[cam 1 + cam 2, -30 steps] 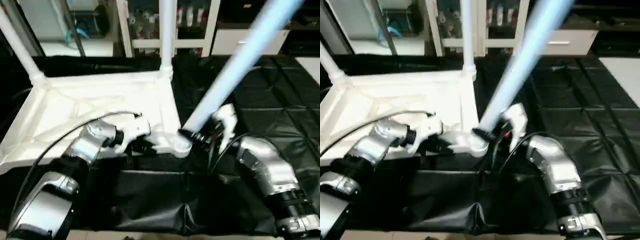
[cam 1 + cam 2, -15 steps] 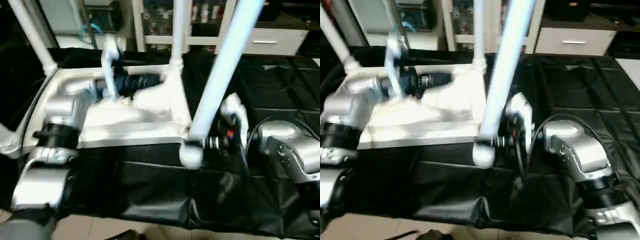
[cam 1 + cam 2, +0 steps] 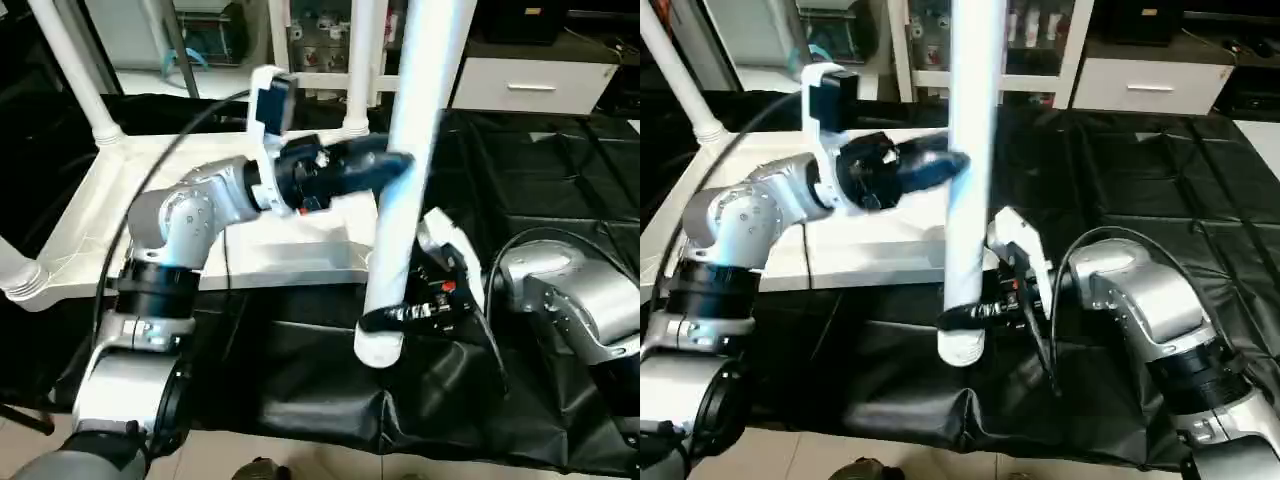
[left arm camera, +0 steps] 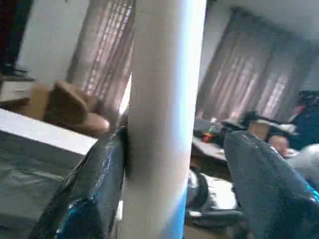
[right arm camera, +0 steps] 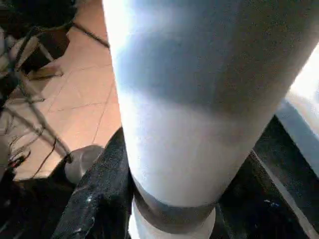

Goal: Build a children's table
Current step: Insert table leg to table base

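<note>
Right now the loose leg (image 3: 415, 130) stands nearly upright at the near right corner of the tabletop (image 3: 200, 225), its plug end (image 3: 378, 345) low, just off the near edge and not in a socket. Long, thin-walled plastic tube by the look of it: probably light and stiff, but smooth and tapered, so I'd expect it to slip along its length and to swing hard from the top if held at only one point.

Right tool (image 3: 975, 312) is closed on the leg just above the plug end; the right wrist view has a finger (image 5: 97, 199) against the tube on one side. Good low hold for steering the tip. Left tool (image 3: 385, 170) reaches across from the left at mid-height; the left wrist view has the leg between its fingers (image 4: 94, 189), one touching, the other standing off, so it's open around the leg, not clamped.

Best bet: keep the low grip and close the upper one as a guide, well apart from it, to kill the lever arm.

Tabletop lies underside up on the black table (image 3: 560, 190). Two far legs (image 3: 62, 62) are seated upright; a third socket (image 3: 22, 285) at the near left also carries a leg.
</note>
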Tool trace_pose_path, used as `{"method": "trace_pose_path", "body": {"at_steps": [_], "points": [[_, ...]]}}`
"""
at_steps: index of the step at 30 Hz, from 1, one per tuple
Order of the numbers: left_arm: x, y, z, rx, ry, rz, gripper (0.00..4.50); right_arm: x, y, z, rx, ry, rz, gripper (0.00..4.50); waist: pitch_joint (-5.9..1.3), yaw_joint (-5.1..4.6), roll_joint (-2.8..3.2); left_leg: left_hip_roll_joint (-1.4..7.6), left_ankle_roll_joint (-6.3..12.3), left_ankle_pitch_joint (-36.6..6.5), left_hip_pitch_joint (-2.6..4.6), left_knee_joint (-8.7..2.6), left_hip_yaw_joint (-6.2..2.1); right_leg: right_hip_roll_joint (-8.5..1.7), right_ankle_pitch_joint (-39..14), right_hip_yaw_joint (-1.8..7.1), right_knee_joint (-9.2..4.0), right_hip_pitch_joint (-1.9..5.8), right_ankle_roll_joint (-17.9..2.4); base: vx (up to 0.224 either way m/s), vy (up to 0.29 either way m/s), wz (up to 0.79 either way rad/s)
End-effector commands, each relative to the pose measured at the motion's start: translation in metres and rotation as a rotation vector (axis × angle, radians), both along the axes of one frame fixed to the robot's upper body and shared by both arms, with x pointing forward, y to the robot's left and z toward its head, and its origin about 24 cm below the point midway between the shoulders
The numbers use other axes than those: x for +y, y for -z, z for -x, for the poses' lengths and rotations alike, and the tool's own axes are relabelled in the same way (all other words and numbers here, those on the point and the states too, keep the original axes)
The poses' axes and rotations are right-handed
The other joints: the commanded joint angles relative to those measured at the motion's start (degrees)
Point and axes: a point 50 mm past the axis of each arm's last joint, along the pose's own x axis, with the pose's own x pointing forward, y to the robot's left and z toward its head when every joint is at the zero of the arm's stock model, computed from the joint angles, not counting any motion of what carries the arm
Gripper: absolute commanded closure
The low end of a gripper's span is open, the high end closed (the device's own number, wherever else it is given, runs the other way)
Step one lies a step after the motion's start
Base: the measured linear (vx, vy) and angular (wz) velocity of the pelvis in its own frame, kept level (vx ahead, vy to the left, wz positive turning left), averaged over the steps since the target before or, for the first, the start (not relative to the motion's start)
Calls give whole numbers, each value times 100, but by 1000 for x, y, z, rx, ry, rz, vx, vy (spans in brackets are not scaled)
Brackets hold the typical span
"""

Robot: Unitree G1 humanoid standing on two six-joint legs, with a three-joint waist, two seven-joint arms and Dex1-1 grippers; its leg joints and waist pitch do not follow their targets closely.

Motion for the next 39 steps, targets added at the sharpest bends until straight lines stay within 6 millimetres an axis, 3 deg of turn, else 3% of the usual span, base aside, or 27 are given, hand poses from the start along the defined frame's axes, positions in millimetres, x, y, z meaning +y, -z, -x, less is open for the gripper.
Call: {"method": "trace_pose_path", "body": {"at_steps": [1,3,4,5,6,8,10,13,15,17,24,29,35,36,37,39], "points": [[-3,-3,7,-24,37,-6,82,0,-7,-1,-19,-9,9,265,-414,-13,-83,431,681,43,182,-342,-219,-390,399,223,-299,279,-1763,0,0,0],[-6,3,5,-54,-16,-62,62,-1,-6,-1,-20,-16,21,265,-415,-12,-103,449,662,2,188,-348,-232,-404,287,230,-311,291,-1725,0,0,0],[-10,8,1,-83,-82,-107,62,0,-5,0,-26,-17,26,265,-408,-24,-79,453,648,-29,184,-353,-238,-395,227,231,-331,285,-1682,0,0,0],[-11,8,0,-88,-91,-113,37,0,-4,0,-27,-17,26,266,-411,-26,-87,455,619,-70,200,-351,-239,-400,196,234,-333,291,-1647,0,0,0],[-16,11,-11,-93,-224,-171,33,2,-3,-3,-43,4,33,266,-416,-15,-21,455,591,-68,194,-347,-255,-410,199,230,-322,294,-1643,0,0,0],[-16,9,-17,-72,-294,-188,80,2,-4,-4,-52,16,32,266,-417,-45,-64,448,512,-165,193,-352,-254,-405,203,228,-337,310,-1629,0,0,0],[-13,7,-21,-67,-353,-190,66,3,-5,-5,-61,29,28,266,-422,-45,-93,440,452,-186,196,-357,-247,-403,203,231,-340,313,-1657,0,0,0],[-9,5,-23,-49,-394,-175,110,3,-5,-7,-65,34,23,266,-432,-51,-67,426,483,-117,182,-342,-249,-397,321,221,-317,318,-1678,0,0,0],[-6,5,-24,-34,-421,-164,114,4,-5,-8,-68,39,24,266,-442,-34,-40,421,547,-37,186,-323,-250,-400,427,217,-305,310,-1710,0,0,0],[-3,4,-24,-5,-436,-127,134,5,-5,-9,-71,43,21,266,-451,-34,-67,420,577,13,181,-314,-247,-396,527,213,-296,318,-1739,0,0,0],[0,-5,-13,84,-339,-26,195,6,-5,-10,-78,44,17,266,-450,-22,-71,419,579,-15,188,-307,-237,-381,485,206,-280,304,-1784,0,0,0],[0,-8,-17,136,-372,-17,239,5,-5,-13,-94,55,11,266,-437,-17,-34,413,509,-128,187,-315,-250,-380,296,202,-304,306,-1727,0,0,0],[9,-18,-27,179,-491,4,265,7,-9,-20,-148,102,-5,266,-442,-33,-10,406,435,-231,195,-315,-253,-376,278,201,-311,306,-1716,0,0,0],[9,-18,-27,179,-491,4,266,7,-9,-20,-148,102,-5,266,-444,-38,-17,404,429,-238,199,-314,-251,-374,294,200,-310,301,-1724,0,0,0],[12,-19,-30,186,-532,14,267,6,-10,-22,-163,121,-11,266,-446,-36,-77,402,442,-207,195,-317,-249,-372,329,202,-311,318,-1716,0,0,0],[15,-19,-33,191,-575,18,267,7,-10,-23,-163,131,-24,266,-439,-25,-56,396,471,-181,183,-308,-249,-389,276,206,-311,314,-1713,0,0,0]]}}
